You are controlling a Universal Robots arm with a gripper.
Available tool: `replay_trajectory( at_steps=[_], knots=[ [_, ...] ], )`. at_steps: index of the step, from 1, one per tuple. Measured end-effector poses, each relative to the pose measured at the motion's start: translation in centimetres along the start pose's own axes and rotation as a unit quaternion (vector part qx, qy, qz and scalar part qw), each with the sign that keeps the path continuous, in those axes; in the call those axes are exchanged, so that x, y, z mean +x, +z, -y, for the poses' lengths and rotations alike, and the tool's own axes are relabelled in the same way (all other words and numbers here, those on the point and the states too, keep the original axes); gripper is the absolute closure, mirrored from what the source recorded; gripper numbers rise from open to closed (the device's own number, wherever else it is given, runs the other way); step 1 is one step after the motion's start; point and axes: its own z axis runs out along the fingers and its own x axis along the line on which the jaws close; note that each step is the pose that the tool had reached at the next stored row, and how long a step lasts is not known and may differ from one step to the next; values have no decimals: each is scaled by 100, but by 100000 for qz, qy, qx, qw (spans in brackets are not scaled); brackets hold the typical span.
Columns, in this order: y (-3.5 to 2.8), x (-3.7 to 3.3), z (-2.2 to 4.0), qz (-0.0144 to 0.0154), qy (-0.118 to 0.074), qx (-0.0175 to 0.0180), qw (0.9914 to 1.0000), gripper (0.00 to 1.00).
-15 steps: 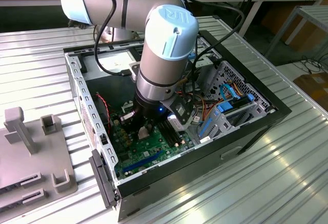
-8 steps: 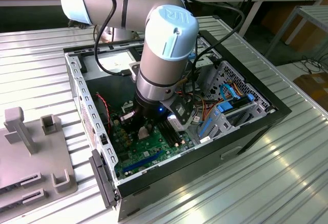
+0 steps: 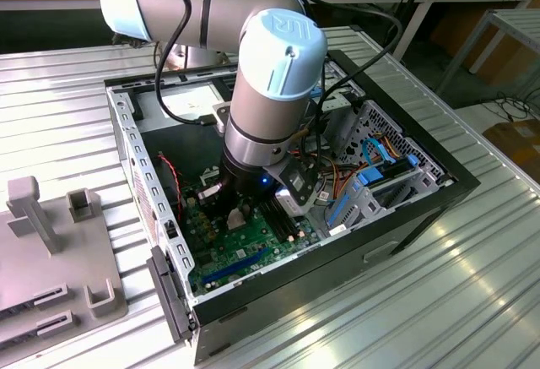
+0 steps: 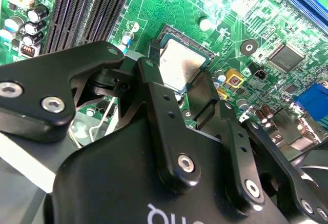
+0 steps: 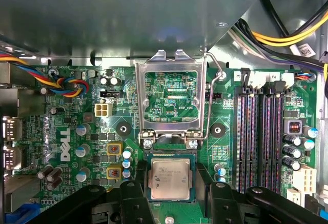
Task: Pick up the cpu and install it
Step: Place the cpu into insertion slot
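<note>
- In the exterior view, you see the arm (image 3: 270, 90) with its last link pointing steeply down into the open computer case (image 3: 354, 259). The case lies on the ribbed metal desk (image 3: 472, 301).
- There the gripper (image 3: 237, 214) sits low over the green motherboard (image 3: 245, 257).
- That view also gives you a grey fixture (image 3: 51, 242) on the desk at the exterior view's left, well apart from the case.
- The first wrist view shows you the cpu (image 5: 170, 179), silvery face up, lying square within the socket (image 5: 170, 154). The metal load plate (image 5: 171, 62) is swung open just beyond it, and the memory slots (image 5: 261, 131) run alongside.
- The second wrist view looks along the black fingers (image 4: 164, 111) to the same chip. The jaws are part open, one on each of two opposite sides of the cpu.
- You can see white lettering on the board and fine print on the chip's face.
</note>
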Motion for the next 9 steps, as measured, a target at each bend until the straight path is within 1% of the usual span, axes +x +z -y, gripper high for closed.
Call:
replay_trajectory(
  at_steps=[4, 6, 7, 8, 9],
  knots=[
    [1, 0, 0, 0, 3, 1, 100000, 53],
    [5, -5, -2, 43, -9, -55, 100000, 52],
    [8, -6, -2, 28, -5, -82, 100000, 47],
    [7, -6, -1, 23, -1, -51, 100000, 47],
    [5, -6, -1, 16, 5, -29, 100000, 40]
  ],
)
